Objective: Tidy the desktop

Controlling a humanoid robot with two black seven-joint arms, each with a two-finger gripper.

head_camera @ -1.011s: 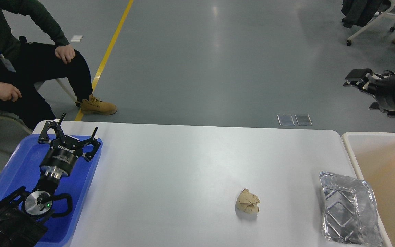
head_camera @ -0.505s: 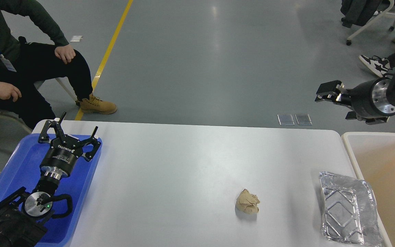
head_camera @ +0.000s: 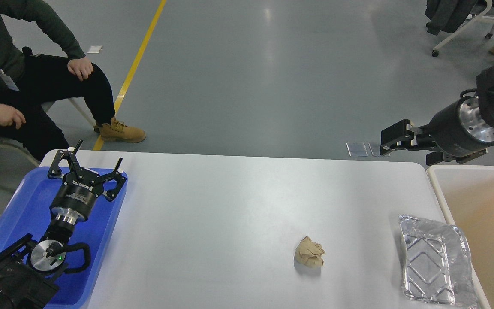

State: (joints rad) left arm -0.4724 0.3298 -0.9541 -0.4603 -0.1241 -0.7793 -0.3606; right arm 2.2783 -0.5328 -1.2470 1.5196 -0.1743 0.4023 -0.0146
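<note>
Grey polished floor with a yellow line (head_camera: 142,51) runs behind our work area, where a seated person (head_camera: 24,81) in tan boots waits at the far left. Before us spreads the desktop (head_camera: 230,214), a broad white surface that takes up most of the lower view, and two stray things lie on it: a crumpled ball of brown paper (head_camera: 309,252) toward the near right, and a crushed foil tray (head_camera: 438,262) at the right edge, just beside the beige bin (head_camera: 438,189). We judge the tidying unfinished, since both pieces rest on the surface and neither arm holds anything. As for containers, what we see of the bin's inside looks empty; the blue tray (head_camera: 101,231) on the left shows nothing inside except our own arm hovering over it, though that arm hides part of its floor. Our left gripper (head_camera: 86,165) sits above the far end of the blue tray with its jaws spread wide and empty. Our right gripper (head_camera: 390,139) hangs beyond the far right corner of the surface, seen from the side, with its jaws parted. What remains, in our view, is to move the paper ball and foil tray off the surface.
</note>
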